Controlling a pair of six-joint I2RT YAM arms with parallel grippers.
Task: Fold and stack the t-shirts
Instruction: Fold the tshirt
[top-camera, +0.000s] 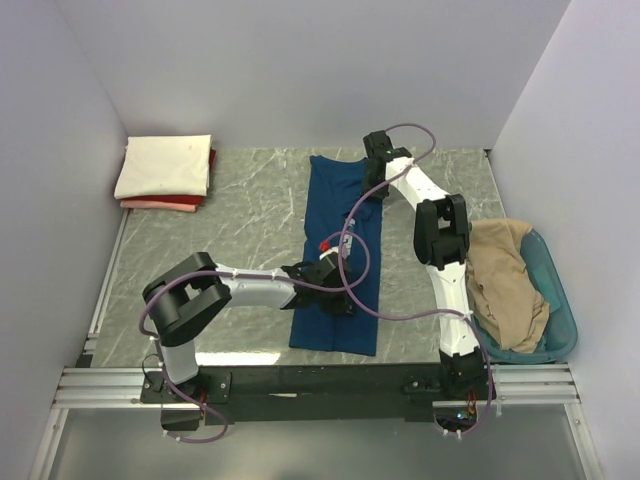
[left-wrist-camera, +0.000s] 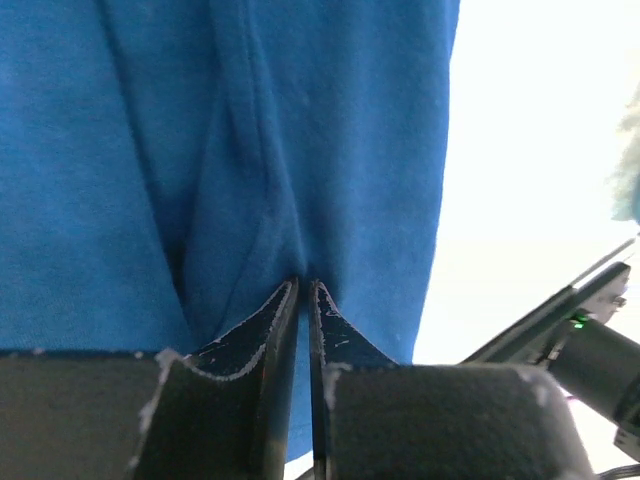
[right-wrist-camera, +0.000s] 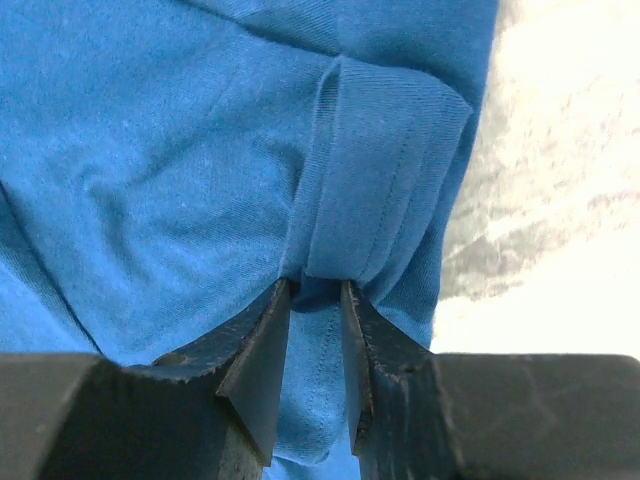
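Observation:
The dark blue t-shirt (top-camera: 340, 300) lies on the table as a long narrow strip running from near to far. My left gripper (top-camera: 335, 272) sits on its middle, and in the left wrist view (left-wrist-camera: 303, 285) its jaws are shut on a pinch of the blue cloth (left-wrist-camera: 150, 180). My right gripper (top-camera: 378, 178) is at the strip's far right corner. In the right wrist view (right-wrist-camera: 315, 285) it is shut on a bunched fold of blue cloth (right-wrist-camera: 380, 180). The print is partly hidden. Cream (top-camera: 165, 165) and red/pink (top-camera: 165, 204) tees lie folded and stacked at the back left.
A teal plastic tub (top-camera: 558, 318) stands at the right edge and holds a crumpled tan tee (top-camera: 505, 280). White walls close in the left, back and right sides. The metal rail (top-camera: 320, 385) with the arm bases runs along the near edge.

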